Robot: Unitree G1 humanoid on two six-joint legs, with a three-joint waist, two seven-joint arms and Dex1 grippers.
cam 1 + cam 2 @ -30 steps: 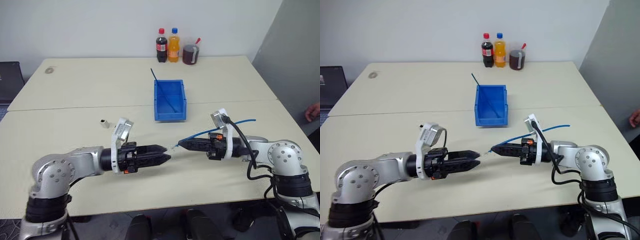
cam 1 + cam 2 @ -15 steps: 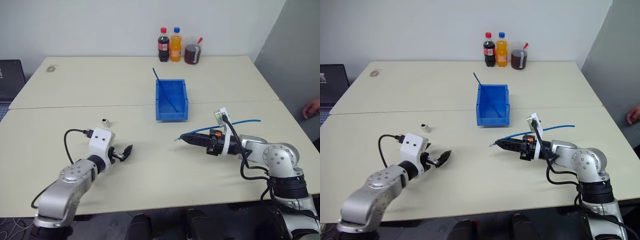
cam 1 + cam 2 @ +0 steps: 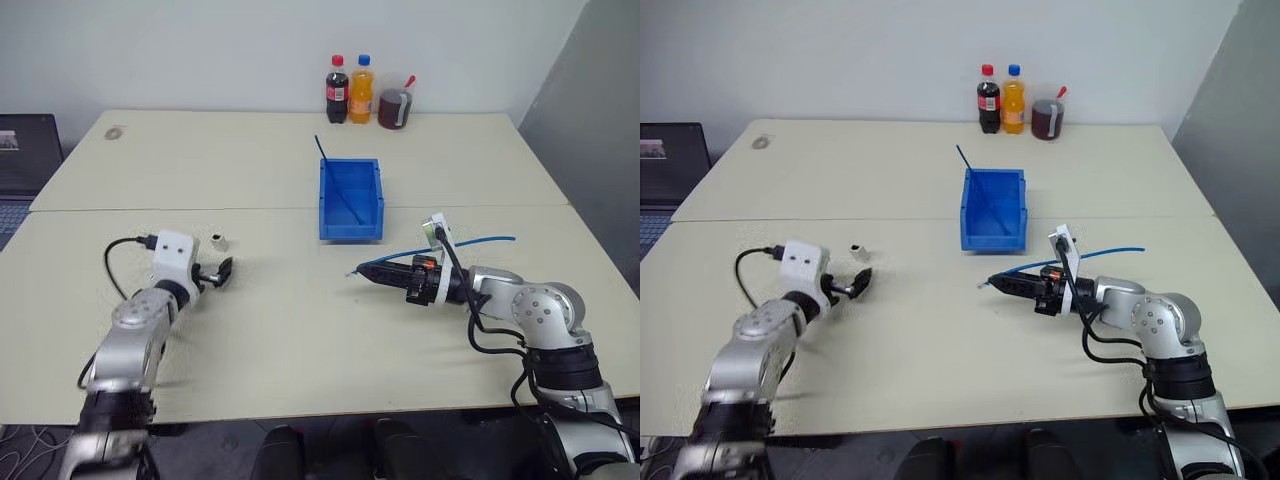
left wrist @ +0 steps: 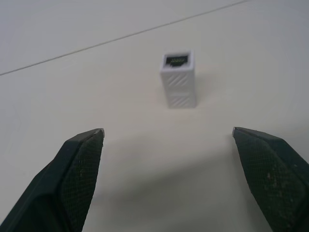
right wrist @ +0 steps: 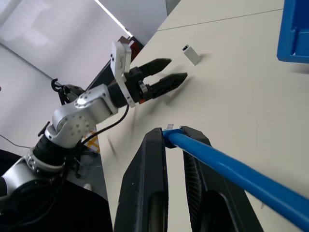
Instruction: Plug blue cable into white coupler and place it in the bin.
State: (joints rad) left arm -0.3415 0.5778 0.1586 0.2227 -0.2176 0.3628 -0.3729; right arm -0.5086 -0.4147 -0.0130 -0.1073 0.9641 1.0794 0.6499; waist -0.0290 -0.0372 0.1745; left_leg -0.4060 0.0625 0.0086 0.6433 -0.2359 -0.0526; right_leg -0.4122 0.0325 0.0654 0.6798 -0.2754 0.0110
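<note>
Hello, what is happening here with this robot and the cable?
The robot is getting ready to join a cable and a coupler. Its right gripper is shut on the blue cable near the plug end, held above the table. Its left gripper is open, with the white coupler standing just ahead of it, not yet touched. The bin sits further back.

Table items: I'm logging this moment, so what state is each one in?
white coupler: standing on the table, free, nothing plugged in.
blue cable: gripped near its plug end, tail sticking out in the air.
bin: upright, a thin dark-blue cable leaning inside.
left gripper: open, facing the coupler.
right gripper: shut on the cable.
three drinks: upright.
</note>
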